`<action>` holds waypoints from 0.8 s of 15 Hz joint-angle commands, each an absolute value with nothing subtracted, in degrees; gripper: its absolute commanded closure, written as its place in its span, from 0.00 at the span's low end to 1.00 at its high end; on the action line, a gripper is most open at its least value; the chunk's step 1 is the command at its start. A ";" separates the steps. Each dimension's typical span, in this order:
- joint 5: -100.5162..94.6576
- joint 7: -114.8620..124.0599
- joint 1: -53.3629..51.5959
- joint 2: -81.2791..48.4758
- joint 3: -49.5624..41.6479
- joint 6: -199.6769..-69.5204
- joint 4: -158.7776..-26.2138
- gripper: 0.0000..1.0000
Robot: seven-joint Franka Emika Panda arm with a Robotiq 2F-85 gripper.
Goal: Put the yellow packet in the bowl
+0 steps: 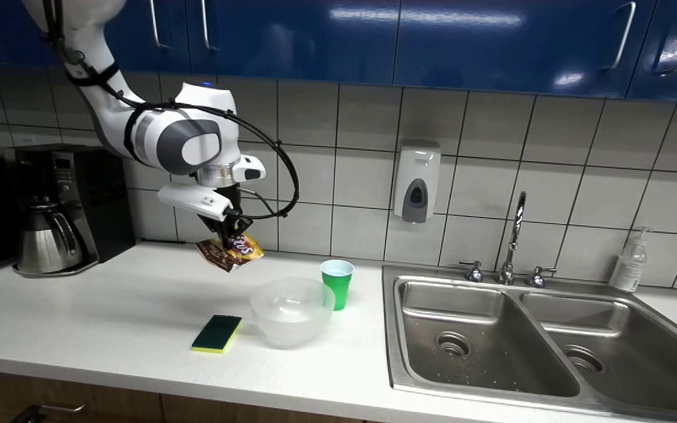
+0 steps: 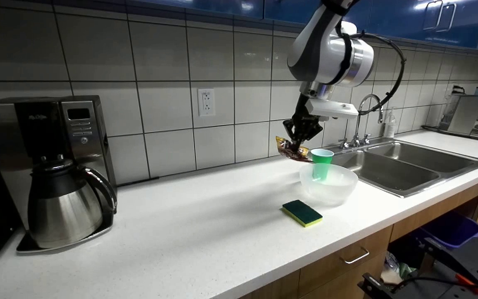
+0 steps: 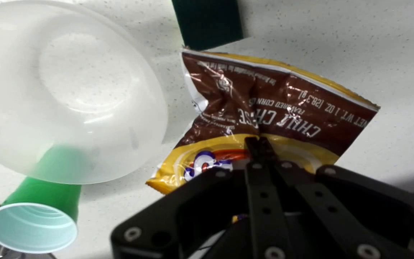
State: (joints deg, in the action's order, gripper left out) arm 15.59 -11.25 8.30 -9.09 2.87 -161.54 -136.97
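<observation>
The yellow packet is crinkled, brown and yellow with red and white marks. It shows in both exterior views and in the wrist view. My gripper is shut on it, pinching its middle, and holds it in the air above the counter. In the wrist view the fingertips are together on the packet's yellow band. The bowl is whitish and translucent and stands upright on the counter. It also shows in the wrist view, left of the packet. The packet is apart from the bowl.
A green cup stands close behind the bowl. A green and yellow sponge lies beside the bowl on the counter. A double steel sink is beyond the cup and bowl. A coffee maker stands at the counter's other end. Tiled wall behind.
</observation>
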 commanded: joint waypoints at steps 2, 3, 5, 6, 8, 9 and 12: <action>18.36 -17.95 11.40 -7.58 0.51 -160.36 -139.39 1.00; 18.73 -19.09 12.06 -7.94 0.06 -160.16 -139.39 1.00; 18.49 -20.48 13.10 -8.79 -0.95 -160.53 -139.45 1.00; 18.81 -21.54 13.94 -9.32 -1.04 -160.69 -139.39 1.00; 18.79 -22.80 14.99 -10.58 -1.55 -160.98 -139.18 1.00; 18.64 -23.16 15.54 -11.42 -1.73 -161.14 -138.97 1.00; 18.46 -23.68 16.88 -14.64 -2.16 -161.39 -137.69 1.00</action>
